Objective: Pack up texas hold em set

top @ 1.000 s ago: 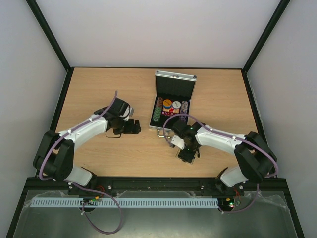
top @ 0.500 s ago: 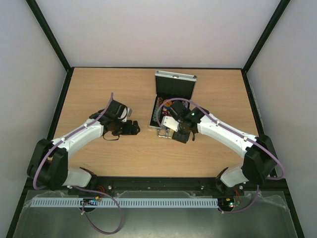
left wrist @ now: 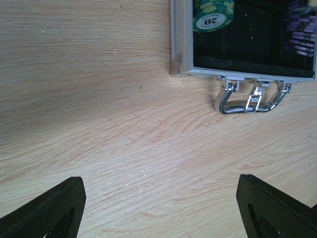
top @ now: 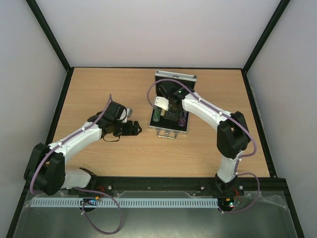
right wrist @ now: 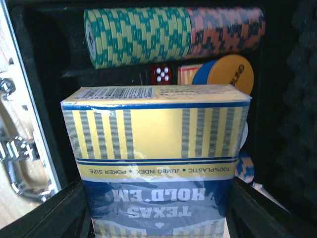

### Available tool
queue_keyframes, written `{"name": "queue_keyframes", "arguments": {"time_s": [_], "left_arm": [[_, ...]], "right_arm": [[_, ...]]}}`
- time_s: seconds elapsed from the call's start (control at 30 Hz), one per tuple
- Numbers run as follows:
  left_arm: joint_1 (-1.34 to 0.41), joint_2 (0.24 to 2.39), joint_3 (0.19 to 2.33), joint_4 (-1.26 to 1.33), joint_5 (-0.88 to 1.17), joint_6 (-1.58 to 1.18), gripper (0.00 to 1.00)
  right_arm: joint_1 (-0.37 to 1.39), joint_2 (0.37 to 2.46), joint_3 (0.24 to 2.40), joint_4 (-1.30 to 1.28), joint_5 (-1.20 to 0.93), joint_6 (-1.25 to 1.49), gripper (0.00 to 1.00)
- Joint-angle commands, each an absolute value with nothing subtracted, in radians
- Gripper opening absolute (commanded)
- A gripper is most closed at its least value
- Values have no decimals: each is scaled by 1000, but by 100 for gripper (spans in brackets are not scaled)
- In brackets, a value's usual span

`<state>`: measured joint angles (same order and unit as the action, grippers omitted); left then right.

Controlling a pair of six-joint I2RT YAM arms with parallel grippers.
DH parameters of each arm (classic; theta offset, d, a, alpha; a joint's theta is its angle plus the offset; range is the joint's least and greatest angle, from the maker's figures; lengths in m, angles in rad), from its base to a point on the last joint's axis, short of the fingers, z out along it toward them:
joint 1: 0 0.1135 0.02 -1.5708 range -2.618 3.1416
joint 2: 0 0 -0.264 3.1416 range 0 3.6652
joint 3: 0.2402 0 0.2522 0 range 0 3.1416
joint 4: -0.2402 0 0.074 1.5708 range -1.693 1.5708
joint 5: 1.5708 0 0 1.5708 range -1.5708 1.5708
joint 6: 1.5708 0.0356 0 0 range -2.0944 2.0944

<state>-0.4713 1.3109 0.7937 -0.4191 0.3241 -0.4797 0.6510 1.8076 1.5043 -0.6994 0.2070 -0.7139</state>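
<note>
Fingers (right wrist: 59,213) of your right tool (right wrist: 158,198) were closed on the blue-and-yellow card deck box (right wrist: 156,134), one black finger on each side. The box stood on end, with its yellow striped half uppermost in the wrist view and the words TEXAS HOLD'EM upside down on the blue part. That tool hung over the open silver case (top: 168,130), holding the box within the case's outline. You could not tell whether the box touched the black lining.

Beyond the box a row of green-and-yellow poker chips (right wrist: 136,37) lay on edge, touching a row of orange-and-blue chips (right wrist: 225,29) in the same slot. Between those rows and the box sat a red die (right wrist: 161,74), with an orange chip (right wrist: 230,74) just to its right.

Your left tool (left wrist: 158,198) was spread wide with nothing between its fingers. It hung over bare table (left wrist: 99,124), near the case's near end and to its left. Its camera showed you the case's near left corner, a green chip marked 20 (left wrist: 213,12) and a stack of purple chips (left wrist: 299,29). It also showed the metal handle (left wrist: 250,101) lying flat on the table at the near rim.

From above, the case sat on the far half of the table, slightly right of the middle, with its lid (top: 175,79) raised at the far side.
</note>
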Motion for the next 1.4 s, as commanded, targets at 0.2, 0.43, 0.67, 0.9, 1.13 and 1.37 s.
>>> {"name": "queue_keyframes", "arguments": {"time_s": [0.2, 0.43, 0.67, 0.9, 1.13, 1.37], "left_arm": [[-495, 1309, 774, -387, 360, -494, 85], [-496, 1290, 749, -387, 359, -499, 85], [-497, 1284, 743, -393, 355, -498, 85], [-501, 1281, 739, -387, 357, -506, 85], [-511, 1279, 739, -387, 355, -512, 85], [-518, 1279, 739, -389, 351, -517, 84]], "right_arm": [[646, 1969, 1652, -721, 190, -824, 65], [636, 2029, 1651, -740, 206, -845, 65], [632, 2039, 1640, -768, 191, -850, 65], [630, 2055, 1622, -806, 206, -851, 65], [629, 2073, 1624, -839, 207, -838, 65], [623, 2089, 1624, -837, 188, -827, 67]]}}
